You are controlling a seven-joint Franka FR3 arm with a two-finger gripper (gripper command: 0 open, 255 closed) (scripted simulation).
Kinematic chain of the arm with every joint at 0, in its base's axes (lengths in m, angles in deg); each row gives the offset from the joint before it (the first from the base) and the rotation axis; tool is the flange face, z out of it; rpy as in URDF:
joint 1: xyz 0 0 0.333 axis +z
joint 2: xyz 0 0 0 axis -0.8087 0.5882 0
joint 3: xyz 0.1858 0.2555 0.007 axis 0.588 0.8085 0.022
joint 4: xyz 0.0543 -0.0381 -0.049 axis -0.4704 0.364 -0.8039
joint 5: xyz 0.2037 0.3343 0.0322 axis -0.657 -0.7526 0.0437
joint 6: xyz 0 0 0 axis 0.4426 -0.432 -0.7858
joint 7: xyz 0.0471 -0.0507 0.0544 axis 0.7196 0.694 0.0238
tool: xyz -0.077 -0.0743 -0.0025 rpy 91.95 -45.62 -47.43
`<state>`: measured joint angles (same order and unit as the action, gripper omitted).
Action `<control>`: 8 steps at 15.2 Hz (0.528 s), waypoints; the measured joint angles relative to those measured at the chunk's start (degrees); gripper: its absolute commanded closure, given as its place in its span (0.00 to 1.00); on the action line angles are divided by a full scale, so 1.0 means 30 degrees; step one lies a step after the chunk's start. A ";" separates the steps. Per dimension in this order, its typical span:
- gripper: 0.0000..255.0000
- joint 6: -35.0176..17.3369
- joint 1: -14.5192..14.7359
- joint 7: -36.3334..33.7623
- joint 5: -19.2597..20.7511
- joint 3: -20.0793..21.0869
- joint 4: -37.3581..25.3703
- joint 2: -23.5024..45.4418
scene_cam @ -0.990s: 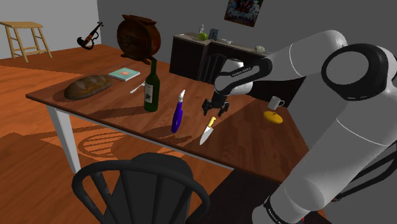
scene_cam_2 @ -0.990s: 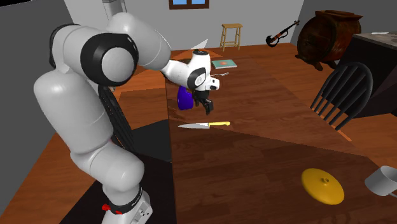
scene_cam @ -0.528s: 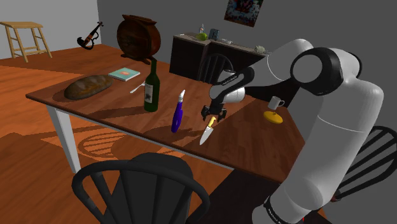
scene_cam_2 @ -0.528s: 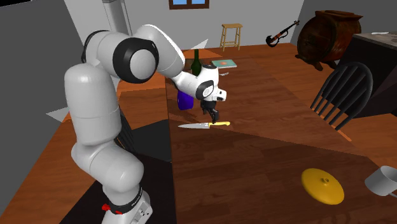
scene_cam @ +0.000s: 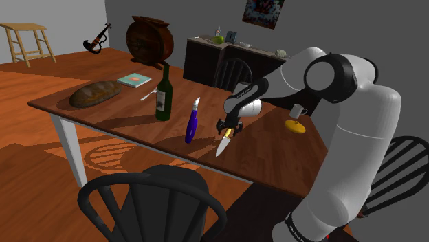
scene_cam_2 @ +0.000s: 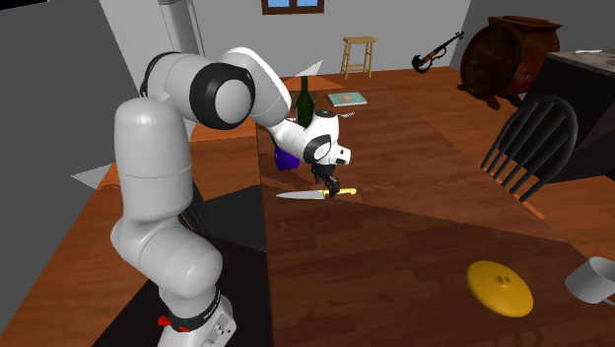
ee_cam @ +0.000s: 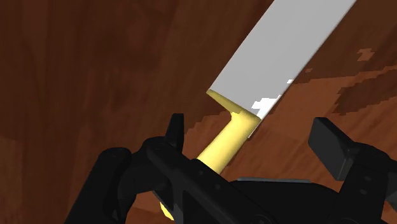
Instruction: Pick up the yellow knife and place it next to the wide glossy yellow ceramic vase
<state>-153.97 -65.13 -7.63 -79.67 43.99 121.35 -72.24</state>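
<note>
Grey walls and a reddish wood floor frame a dark wooden desk (scene_cam: 275, 161) that carries all the things. Close to its front edge in the shoulder view, the knife (scene_cam: 223, 144) lies flat on the wood. Its pale blade points toward that edge and its yellow handle reaches back under the pincer (scene_cam: 229, 129). The white arm bends down from the stand, so the pincer hangs very low over the handle, almost at the desk top.

In the wrist view the two black fingers (ee_cam: 176, 130) stand well apart. The yellow handle runs between them, nearer to one finger than the other. Neither finger can be seen pressing on it, so the pincer is wide open around the handle and has hold of nothing.

The yellow vase (scene_cam: 295, 126) looks like a wide, low disc. It sits well apart from the knife toward the shoulder view's right, just beside a white mug (scene_cam: 298, 110). To the knife's other side stands a purple object with a white tip (scene_cam: 192, 124). Farther along are a dark green bottle (scene_cam: 163, 93), a small teal book (scene_cam: 135, 80) and a loaf of bread (scene_cam: 95, 93).

A black chair (scene_cam: 151, 199) is drawn up at the desk's front edge. Against the back wall are a round brown barrel (scene_cam: 150, 40), a violin (scene_cam: 97, 38) and a wooden stool (scene_cam: 27, 41).
</note>
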 measured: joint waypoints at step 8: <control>1.00 -0.0037 -0.0005 0.0009 -0.0015 0.0008 -0.0027 0.0042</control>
<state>-154.08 -65.15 -7.60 -79.71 44.01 121.27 -72.11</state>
